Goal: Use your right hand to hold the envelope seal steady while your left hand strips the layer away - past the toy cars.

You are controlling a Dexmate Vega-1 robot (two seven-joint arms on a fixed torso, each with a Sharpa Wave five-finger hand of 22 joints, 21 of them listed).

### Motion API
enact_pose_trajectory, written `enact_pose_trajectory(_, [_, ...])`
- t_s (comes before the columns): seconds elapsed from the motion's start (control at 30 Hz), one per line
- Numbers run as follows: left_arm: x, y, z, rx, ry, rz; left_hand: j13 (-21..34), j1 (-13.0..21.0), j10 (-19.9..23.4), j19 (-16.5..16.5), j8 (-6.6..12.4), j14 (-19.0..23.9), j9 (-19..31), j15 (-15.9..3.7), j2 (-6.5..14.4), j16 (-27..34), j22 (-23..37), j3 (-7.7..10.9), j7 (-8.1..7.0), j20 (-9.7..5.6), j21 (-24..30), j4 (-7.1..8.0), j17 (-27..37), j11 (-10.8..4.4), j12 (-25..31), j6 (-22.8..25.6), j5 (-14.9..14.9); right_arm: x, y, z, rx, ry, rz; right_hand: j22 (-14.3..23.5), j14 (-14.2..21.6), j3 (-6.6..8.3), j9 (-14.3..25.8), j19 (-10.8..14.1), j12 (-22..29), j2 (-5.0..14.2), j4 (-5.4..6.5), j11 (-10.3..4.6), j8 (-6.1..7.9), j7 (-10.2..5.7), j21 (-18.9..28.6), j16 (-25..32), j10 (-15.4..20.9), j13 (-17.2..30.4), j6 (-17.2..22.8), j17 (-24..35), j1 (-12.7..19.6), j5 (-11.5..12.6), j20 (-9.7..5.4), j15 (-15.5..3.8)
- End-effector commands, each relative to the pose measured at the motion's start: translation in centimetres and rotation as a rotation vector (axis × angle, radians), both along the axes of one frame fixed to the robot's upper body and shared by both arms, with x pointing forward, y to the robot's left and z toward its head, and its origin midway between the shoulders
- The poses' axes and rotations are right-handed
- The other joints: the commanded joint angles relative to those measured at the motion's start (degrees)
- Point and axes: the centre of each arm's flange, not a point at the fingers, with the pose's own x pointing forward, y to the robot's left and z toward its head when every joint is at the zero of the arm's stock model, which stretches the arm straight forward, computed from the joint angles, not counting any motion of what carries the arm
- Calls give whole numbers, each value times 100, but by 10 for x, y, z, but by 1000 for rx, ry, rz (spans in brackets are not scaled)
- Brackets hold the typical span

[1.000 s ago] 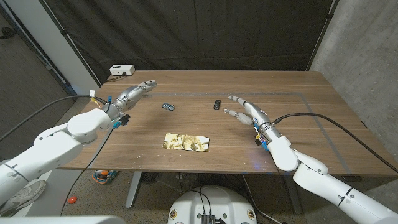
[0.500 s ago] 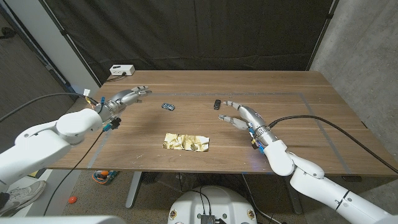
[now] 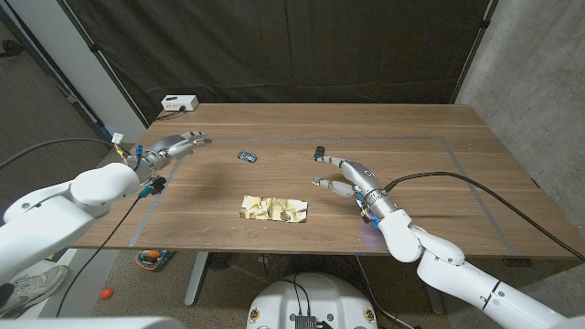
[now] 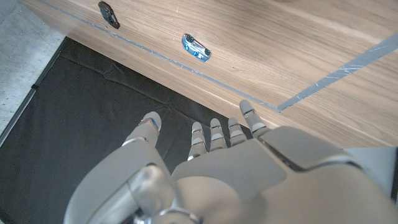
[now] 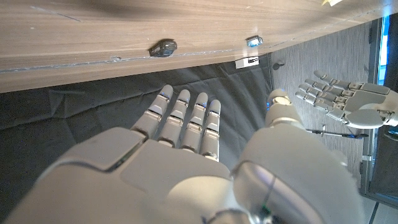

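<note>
Envelope seal (image 3: 274, 208) unmoved; right hand (image 3: 343, 173) shifted nearer, left hand (image 3: 174, 144) drifted outward; both spread, empty.

From the head we look down over the brown wooden table (image 3: 411, 174); our wrist cameras look close along each hand, sharing its far edge and two small toy cars (image 4: 196, 47).

Two toy cars, a blue one (image 3: 246, 156) and a black one (image 3: 319, 152), one crinkly gold envelope (image 3: 274, 209), one white box (image 3: 179, 103).
</note>
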Motion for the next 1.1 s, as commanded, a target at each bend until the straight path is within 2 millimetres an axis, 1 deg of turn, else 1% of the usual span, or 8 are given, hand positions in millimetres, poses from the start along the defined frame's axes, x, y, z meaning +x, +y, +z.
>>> enact_pose_trajectory(0.03, [-3, 9, -1, 21, 22, 64, 7, 93, 52, -1169, 71, -1, 18, -81, 29, 33, 27, 26, 0, -47, -26, -46, 21, 5, 30, 125, 48, 4, 15, -12, -42, -13, -23, 17, 162, 8, 16, 45, 59, -10, 11, -34, 75, -40, 52, 50, 140, 27, 165, 30, 129, 70, -40, -477])
enact_pose_trajectory(0.1, [-3, 10, 0, 23, 24, 74, 7, 107, 73, -1170, 79, 7, 19, -88, 35, 36, 28, 37, 7, -55, -27, -54, 24, 3, 35, 162, 53, 4, 18, -15, -46, -24, -36, 22, 218, 5, 17, 47, 79, -7, 32, -34, 86, -69, 57, 66, 208, 30, 222, 44, 144, 90, -53, -493])
enact_pose_trajectory(0.3, [-2, 14, -2, 2, 21, 84, 6, 140, 142, -1142, 108, 46, 19, -111, 39, 49, 30, 60, 30, -63, -21, -78, 32, -1, 54, 291, 64, 5, 25, -26, -29, -46, -67, 46, 575, -47, 17, 34, 161, -7, 127, -91, 163, -137, 79, 195, 508, 38, 563, 137, 141, 166, -88, -589])
enact_pose_trajectory(0.53, [2, 15, -1, -12, 15, 74, 5, 185, 222, -1119, 144, 85, 20, -131, 46, 60, 31, 92, 45, -73, -17, -111, 37, -13, 75, 442, 79, 9, 27, -35, -23, -73, -107, 60, 796, -72, 18, 79, 210, 13, 158, -104, 202, -205, 116, 287, 693, 42, 747, 201, 163, 207, -114, -723])
enact_pose_trajectory(0.67, [5, 16, -1, -24, 9, 66, 4, 224, 290, -1105, 169, 116, 21, -146, 49, 67, 31, 117, 47, -81, -15, -140, 38, -25, 94, 550, 89, 11, 26, -39, -17, -76, -129, 66, 840, -93, 19, 63, 207, 6, 146, -147, 200, -237, 118, 320, 710, 45, 767, 236, 206, 220, -130, -741])
enact_pose_trajectory(0.77, [9, 18, 0, -42, 14, 61, 4, 235, 302, -1094, 173, 128, 21, -151, 50, 70, 31, 125, 49, -85, -12, -149, 38, -20, 97, 574, 92, 11, 26, -42, -20, -66, -144, 74, 855, -176, 22, 1, 195, -108, 132, -186, 191, -303, 104, 340, 709, 50, 776, 275, 211, 222, -174, -789])
enact_pose_trajectory(0.9, [14, 18, 1, -43, 20, 61, 3, 249, 310, -1082, 168, 136, 20, -146, 58, 71, 31, 137, 66, -68, -9, -156, 41, -6, 96, 586, 97, 9, 26, -45, -18, -54, -156, 86, 888, -258, 27, -113, 201, -160, 159, -244, 188, -346, 74, 388, 743, 64, 802, 349, 187, 235, -201, -846])
enact_pose_trajectory(1.1, [22, 16, 6, -33, 20, 50, 3, 257, 308, -1083, 156, 143, 21, -145, 66, 73, 32, 148, 74, -57, -11, -157, 46, 8, 90, 586, 101, 5, 28, -48, -2, -34, -161, 111, 1083, -369, 40, -143, 323, -161, 194, -229, 274, -366, 91, 572, 1062, 115, 1068, 528, 222, 281, -204, -889])
